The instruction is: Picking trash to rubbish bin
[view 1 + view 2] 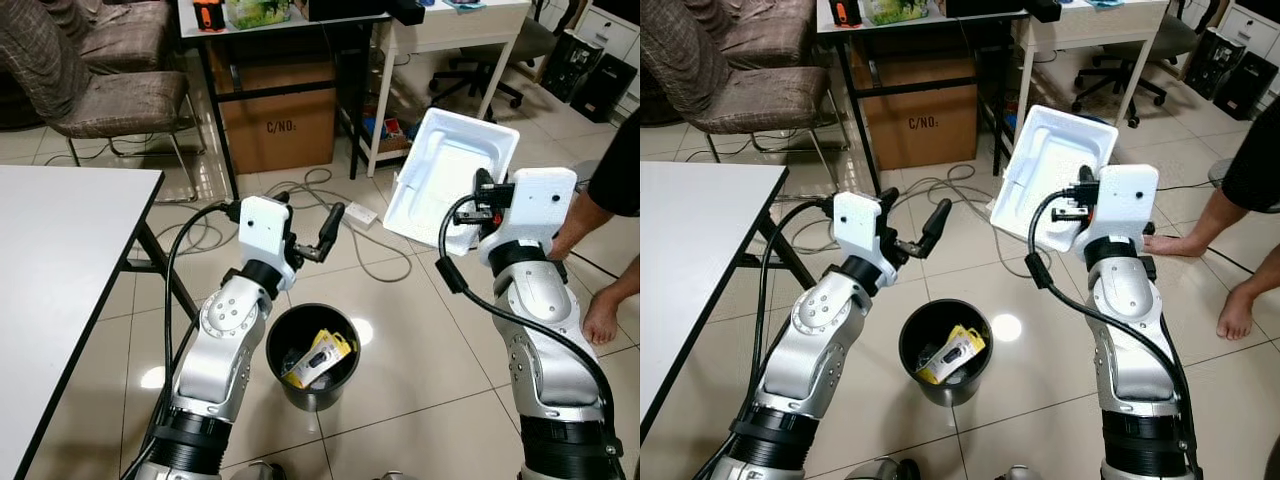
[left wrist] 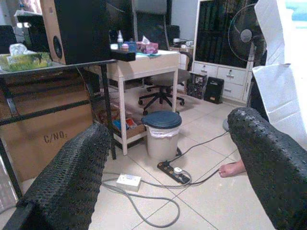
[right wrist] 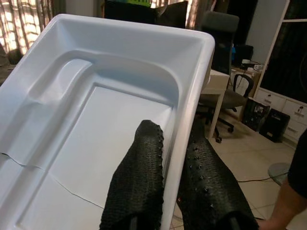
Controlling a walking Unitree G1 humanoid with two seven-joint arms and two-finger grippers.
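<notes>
White foam tray (image 1: 450,170) pinched by right pincer (image 1: 478,206), bin (image 1: 312,355) holding yellow packet (image 1: 318,358)

White table (image 1: 70,230) at left, edge running diagonally. Brown padded chair (image 1: 110,95) on metal legs behind it, on the tiled floor (image 1: 420,340). Black-framed table (image 1: 280,20) at the back with a cardboard box (image 1: 278,125) marked "C/NO:" underneath. White-legged table (image 1: 450,30) beside it, office chair (image 1: 480,75) on castors behind. Grey cables (image 1: 330,200) loop across the tiles to a white power strip (image 1: 360,213). Person's bare feet (image 1: 602,318) and lower legs at right edge. Left wrist view: lidded waste bin (image 2: 161,134), black power strip (image 2: 173,171), speaker (image 2: 76,28), standing fan (image 2: 244,36).
</notes>
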